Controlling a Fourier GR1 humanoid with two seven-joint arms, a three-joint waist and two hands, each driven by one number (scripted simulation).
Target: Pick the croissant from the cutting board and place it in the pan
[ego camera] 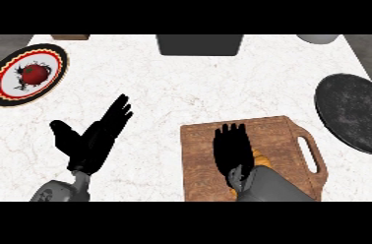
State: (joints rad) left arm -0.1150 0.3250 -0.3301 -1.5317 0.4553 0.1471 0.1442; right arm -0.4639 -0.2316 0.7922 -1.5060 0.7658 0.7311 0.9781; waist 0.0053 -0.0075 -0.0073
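Observation:
A brown wooden cutting board (280, 135) with a handle slot lies at the lower right of the counter. My right hand (232, 147) lies over its middle with fingers straight, covering most of the croissant (262, 158), of which an orange-brown sliver shows at the hand's right side. The dark round pan (349, 110) sits at the right edge, partly cut off. My left hand (94, 135) rests open at the lower left, fingers up, away from the board.
A plate with a dark patterned rim (54, 66) holding a red tomato (33, 73) sits at the far left. A dark grey block (199, 44) stands at the back centre, a brown object (70, 37) at back left, and a pale round object (318, 38) at back right.

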